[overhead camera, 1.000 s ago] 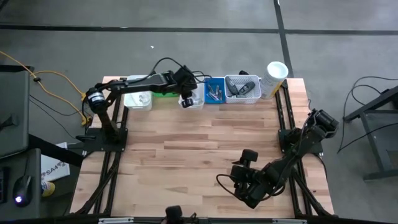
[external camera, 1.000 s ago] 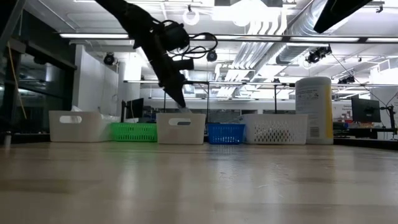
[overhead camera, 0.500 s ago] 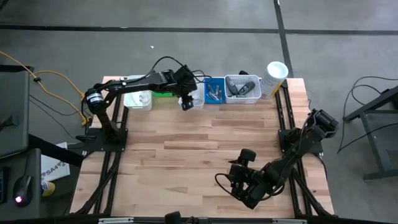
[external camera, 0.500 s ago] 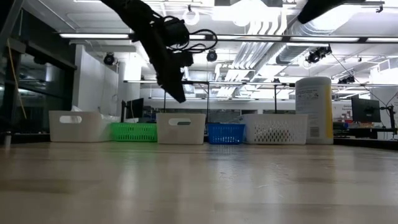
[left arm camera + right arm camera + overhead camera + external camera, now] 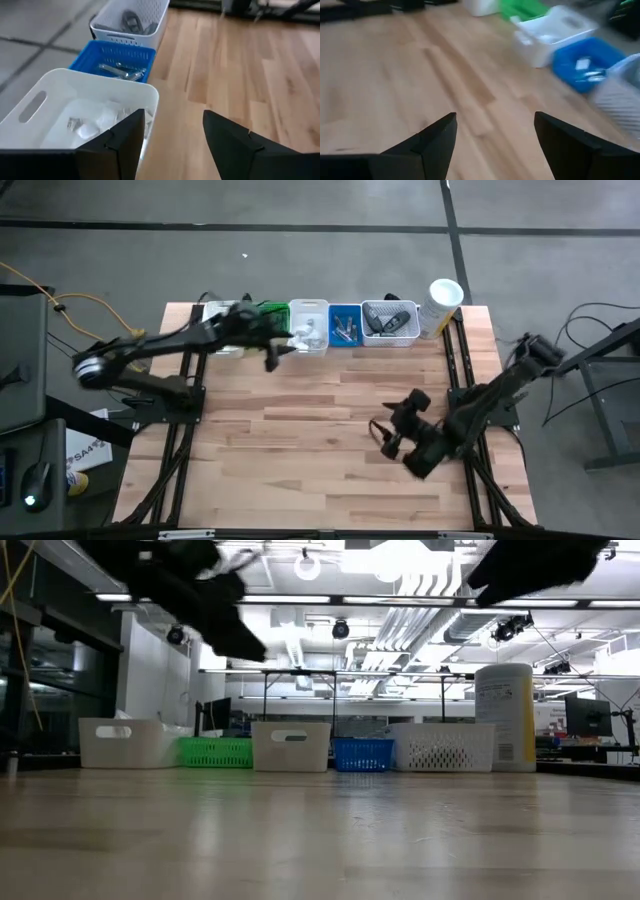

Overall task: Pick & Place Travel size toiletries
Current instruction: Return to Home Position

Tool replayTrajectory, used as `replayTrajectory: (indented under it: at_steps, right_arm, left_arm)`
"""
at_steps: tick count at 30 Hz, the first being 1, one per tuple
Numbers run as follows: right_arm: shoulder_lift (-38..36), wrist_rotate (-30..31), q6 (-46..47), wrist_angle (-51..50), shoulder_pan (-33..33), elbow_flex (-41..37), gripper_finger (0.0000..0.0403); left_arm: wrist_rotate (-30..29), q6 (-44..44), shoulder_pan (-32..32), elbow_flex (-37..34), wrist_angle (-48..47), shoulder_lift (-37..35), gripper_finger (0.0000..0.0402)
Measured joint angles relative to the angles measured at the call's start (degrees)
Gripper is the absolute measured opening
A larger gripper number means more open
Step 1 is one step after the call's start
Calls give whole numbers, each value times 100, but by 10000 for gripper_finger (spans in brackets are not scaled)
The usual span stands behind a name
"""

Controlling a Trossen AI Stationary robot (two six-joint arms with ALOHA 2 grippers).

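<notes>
**High view:** Wooden desk. Along its far edge stand a green bin, a middle white bin with white sachets, a blue bin with razors, and a lattice basket with dark oval containers. A canister stands near the far right corner. The left gripper hangs just before the green bin. The right gripper is over the right half, well apart from the bins.

**Low view:** A left white bin ends the row.

**Left wrist view:** Jaws wide apart, nothing held.

**Right wrist view:** Jaws wide apart, empty.
</notes>
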Motion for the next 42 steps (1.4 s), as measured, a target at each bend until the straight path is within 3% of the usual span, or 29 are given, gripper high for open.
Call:
replayTrajectory:
  at_steps: [3,6,8,10,12,17,21,27,33,42]
  right_arm:
    - [-907,-881,-1547,2197,-414,-1118,260]
    - [-1668,-2932,-3384,4793,-1382,-2221,260]
    - [-1989,-4360,-4069,5827,-2304,-2720,260]
    - [-2231,-5179,-4393,5981,-3203,-2995,260]
    - [-2425,-5520,-4546,5926,-3949,-3134,260]
    - [-2883,-6499,-4695,5953,-5047,-3503,260]
    - [-3225,-6526,-4538,6390,-5342,-4193,260]
    - [-3735,-6248,-4303,7363,-5240,-5207,260]
    - [-4438,-5899,-4288,6962,-5200,-5430,260]
    - [-5762,-5752,-4340,5567,-5200,-5470,260]
  left_arm:
    - [-1,-194,-12,-936,504,-1009,203]
    - [-22,-308,-121,-1577,751,-1895,203]
    - [-23,-326,-200,-1868,760,-2338,203]
    - [-18,-329,-238,-2101,728,-2778,203]
    - [-33,-332,-225,-2336,826,-3233,203]
    - [-319,-415,-225,-3072,711,-4493,203]
    - [-517,-614,-225,-3586,419,-5525,203]
    - [-651,-817,-223,-3909,-459,-6917,203]
    - [-1154,-817,-225,-3889,-739,-6872,203]
    - [-1422,-874,-223,-3882,-1169,-6873,203]
